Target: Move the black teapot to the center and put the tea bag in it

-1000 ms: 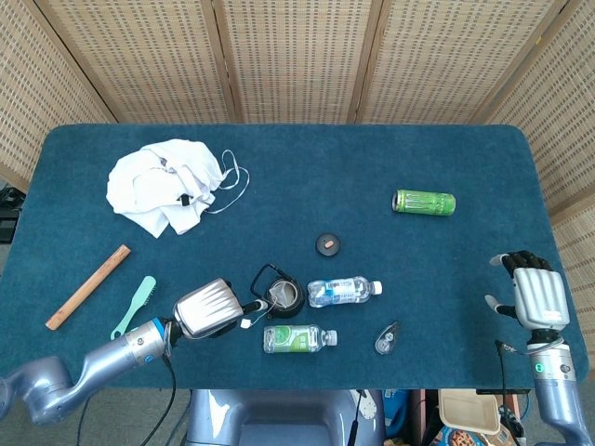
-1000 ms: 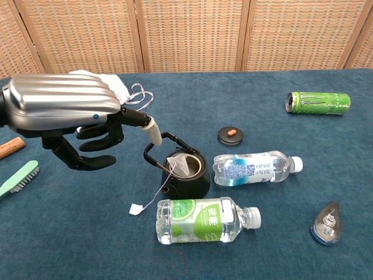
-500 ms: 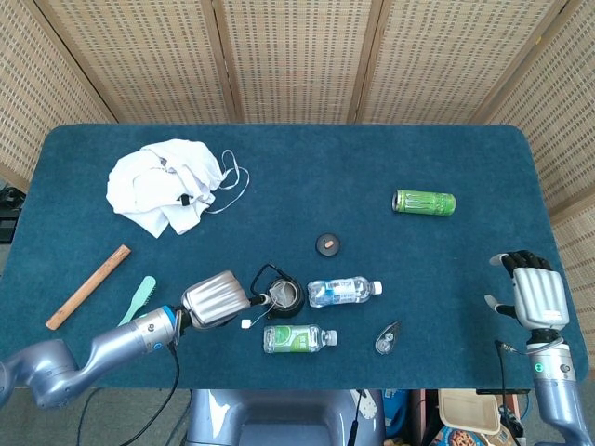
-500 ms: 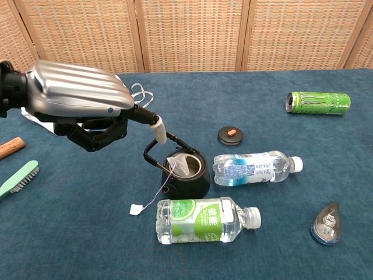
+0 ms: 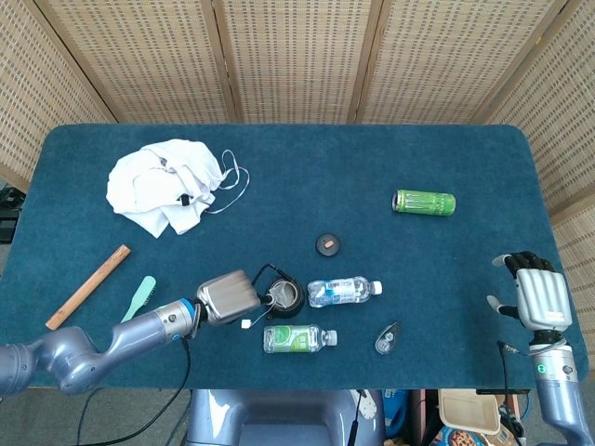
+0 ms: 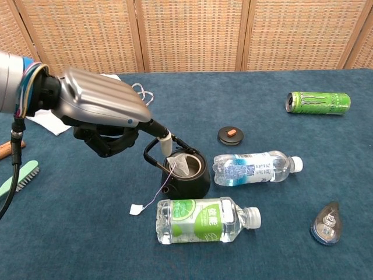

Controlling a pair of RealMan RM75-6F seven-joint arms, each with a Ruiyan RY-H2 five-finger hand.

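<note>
Chest view, teapot [image 6: 187, 175]: we see tea bag [image 6: 182, 165] inside.
Bottles: two.
Left hand [image 6: 102, 114]: one finger out, empty.
Right hand [image 5: 537, 297]: fingers spread, empty.

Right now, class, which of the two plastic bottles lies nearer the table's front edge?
The green-labelled bottle, lying in front of the teapot; the blue-labelled bottle lies farther back, right of the teapot.

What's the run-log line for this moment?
left hand: fingertip at teapot handle | right hand: idle, open | tea bag: in teapot | lid: off
</note>
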